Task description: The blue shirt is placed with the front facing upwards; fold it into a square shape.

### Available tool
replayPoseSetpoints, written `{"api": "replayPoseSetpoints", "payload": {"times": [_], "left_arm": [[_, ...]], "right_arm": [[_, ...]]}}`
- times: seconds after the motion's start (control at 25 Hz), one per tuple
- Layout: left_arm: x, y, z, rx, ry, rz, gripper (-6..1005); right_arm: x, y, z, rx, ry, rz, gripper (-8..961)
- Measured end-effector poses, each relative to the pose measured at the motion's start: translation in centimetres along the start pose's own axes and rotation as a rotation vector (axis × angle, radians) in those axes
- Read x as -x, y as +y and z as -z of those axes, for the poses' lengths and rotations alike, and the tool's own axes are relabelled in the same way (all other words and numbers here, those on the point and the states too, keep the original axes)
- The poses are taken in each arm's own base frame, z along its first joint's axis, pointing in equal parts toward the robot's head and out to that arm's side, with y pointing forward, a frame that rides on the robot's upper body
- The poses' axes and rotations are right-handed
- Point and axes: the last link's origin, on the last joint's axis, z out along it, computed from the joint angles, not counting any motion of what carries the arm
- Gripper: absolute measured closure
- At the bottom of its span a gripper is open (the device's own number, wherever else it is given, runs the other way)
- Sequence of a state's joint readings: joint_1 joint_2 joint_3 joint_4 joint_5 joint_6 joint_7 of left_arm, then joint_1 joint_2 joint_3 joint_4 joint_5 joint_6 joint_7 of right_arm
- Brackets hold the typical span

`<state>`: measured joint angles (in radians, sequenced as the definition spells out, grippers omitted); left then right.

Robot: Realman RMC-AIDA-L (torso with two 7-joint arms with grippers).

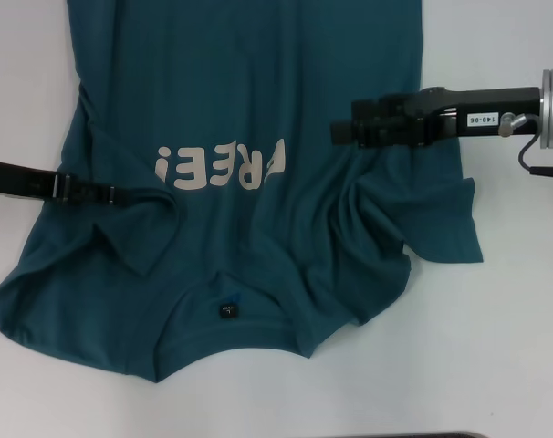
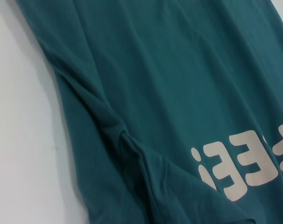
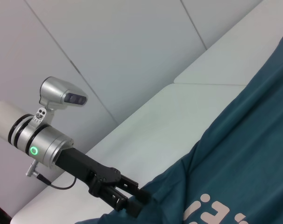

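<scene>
The blue shirt (image 1: 240, 91) lies front up on the white table, with its neckline and small black label (image 1: 227, 312) nearest me. The off-white print (image 1: 224, 169) reads upside down. My left gripper (image 1: 121, 194) reaches in from the left at chest height and is open at a raised fold of cloth by the left sleeve. The right wrist view shows it (image 3: 144, 207) with its fingers apart. My right gripper (image 1: 339, 132) comes in from the right, open above bunched cloth by the right armpit. Creases (image 2: 127, 140) gather in the left wrist view.
Bare white table (image 1: 495, 347) shows on both sides of the shirt and in front of the neckline. The right sleeve (image 1: 445, 224) lies crumpled below the right arm. A dark edge (image 1: 395, 435) runs along the table's near side. A pale wall (image 3: 109, 46) stands behind the table.
</scene>
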<state>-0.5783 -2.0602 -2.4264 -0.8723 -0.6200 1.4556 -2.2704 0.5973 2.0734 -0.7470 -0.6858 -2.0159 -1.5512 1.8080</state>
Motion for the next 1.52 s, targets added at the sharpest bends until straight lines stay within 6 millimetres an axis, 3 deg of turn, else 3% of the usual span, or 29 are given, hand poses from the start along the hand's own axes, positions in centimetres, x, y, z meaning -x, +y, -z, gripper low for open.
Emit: {"api": "replayPoseSetpoints", "payload": {"times": [0.76,1.52], "left_arm": [[0.2,0.4,0.2,0.025,-0.021,-0.021,109],[-1.3,0.4,-0.6,-0.026,0.032,-0.006,111]], "right_arm": [[0.1,0.0,0.0,-0.001,-0.005,0.003,100],[0.0,0.0,0.2,0.0,-0.006,-0.004,100]]}}
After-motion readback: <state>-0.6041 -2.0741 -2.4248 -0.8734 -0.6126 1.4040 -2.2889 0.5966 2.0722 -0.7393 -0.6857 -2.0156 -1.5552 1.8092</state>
